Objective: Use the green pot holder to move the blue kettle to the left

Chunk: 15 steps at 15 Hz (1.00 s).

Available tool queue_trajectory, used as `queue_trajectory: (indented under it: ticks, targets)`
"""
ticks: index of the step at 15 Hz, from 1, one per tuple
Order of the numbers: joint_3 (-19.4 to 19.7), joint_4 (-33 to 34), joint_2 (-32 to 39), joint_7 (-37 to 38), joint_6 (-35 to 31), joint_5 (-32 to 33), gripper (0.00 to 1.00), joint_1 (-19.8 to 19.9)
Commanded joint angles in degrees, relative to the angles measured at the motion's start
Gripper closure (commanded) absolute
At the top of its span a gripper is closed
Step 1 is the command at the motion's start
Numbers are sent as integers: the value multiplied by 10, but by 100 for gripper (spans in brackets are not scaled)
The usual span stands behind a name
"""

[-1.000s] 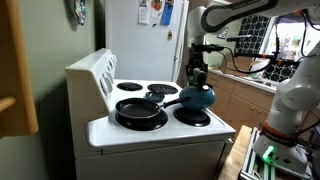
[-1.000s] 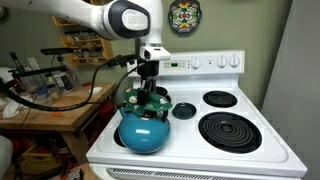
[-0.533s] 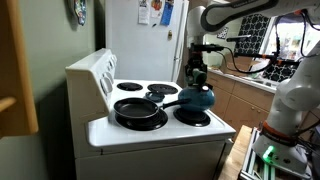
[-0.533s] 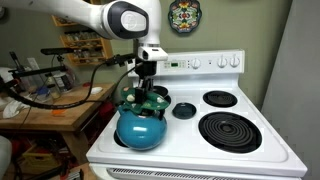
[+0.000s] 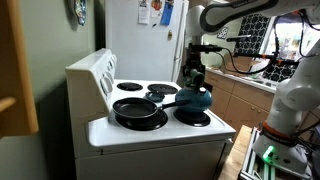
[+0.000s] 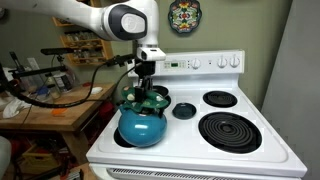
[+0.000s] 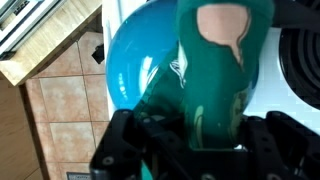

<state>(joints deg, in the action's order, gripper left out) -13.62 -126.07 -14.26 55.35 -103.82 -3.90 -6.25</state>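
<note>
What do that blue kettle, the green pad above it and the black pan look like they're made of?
The blue kettle looks like enamelled metal: it is smooth and glossy, with soft highlights. The green pot holder seems to be cloth, or perhaps silicone; it bends limply and looks matte. The black frying pan is probably coated metal, dark with a slight sheen.

White stove (image 5: 150,140) with coil burners (image 6: 231,127), a black frying pan (image 5: 138,112) on its top, white fridge (image 5: 125,30) behind
</note>
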Motion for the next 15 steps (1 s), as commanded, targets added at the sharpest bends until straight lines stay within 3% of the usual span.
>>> queue_trajectory:
  ticks: [1, 15]
  targets:
    - [3, 0, 3, 1, 1, 1, 100, -3]
    - [-25, 12, 17, 42, 17, 8, 100, -20]
